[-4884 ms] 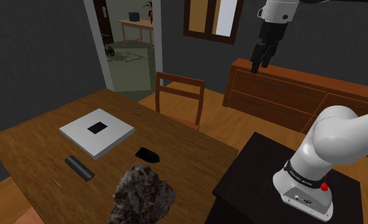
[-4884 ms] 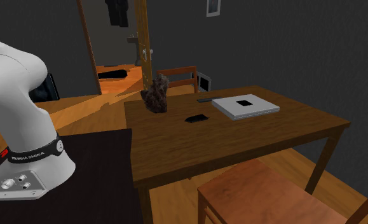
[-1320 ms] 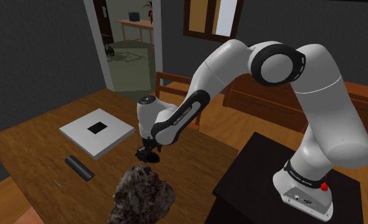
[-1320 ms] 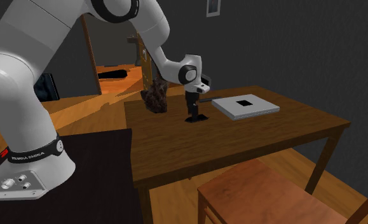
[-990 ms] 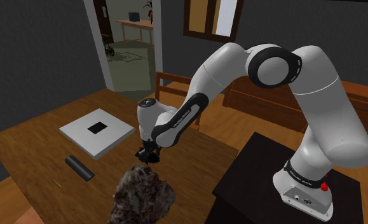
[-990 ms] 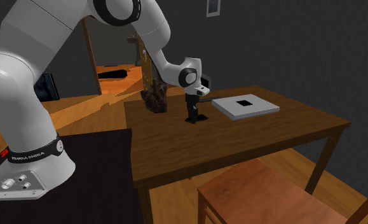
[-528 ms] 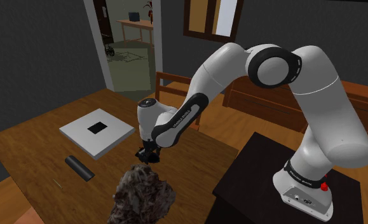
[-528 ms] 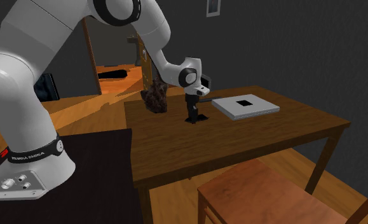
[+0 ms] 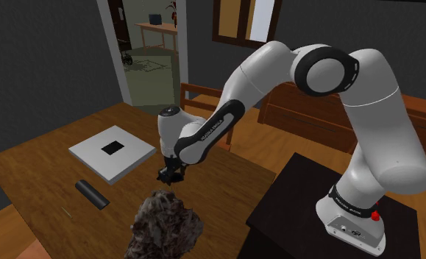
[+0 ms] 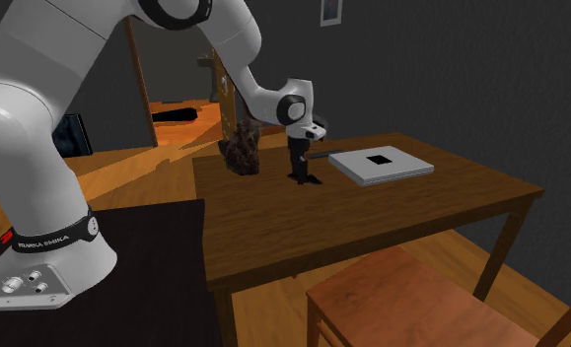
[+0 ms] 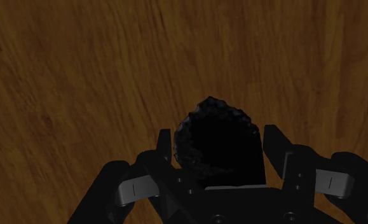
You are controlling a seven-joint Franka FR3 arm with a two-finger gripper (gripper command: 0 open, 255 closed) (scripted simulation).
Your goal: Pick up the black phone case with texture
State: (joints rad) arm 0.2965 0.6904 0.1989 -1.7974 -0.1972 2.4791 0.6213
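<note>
Just to the shoulder view's right of the white slab (image 9: 93,151), the gripper (image 9: 167,179) points down at the table (image 9: 49,158). Its fingers, drawn narrow, clasp the bumpy black phone case (image 11: 217,137) between them, near the slab. The grasp looks made; lifting the case well clear of the table seems to be what is left.

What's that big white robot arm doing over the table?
The white arm is reaching down to the wooden table, and its black gripper is shut on a bumpy black phone case, with one finger on each side. I can't tell whether the case has left the table yet. A flat white slab, a small dark bar and a dark lumpy rock lie nearby, untouched.
</note>
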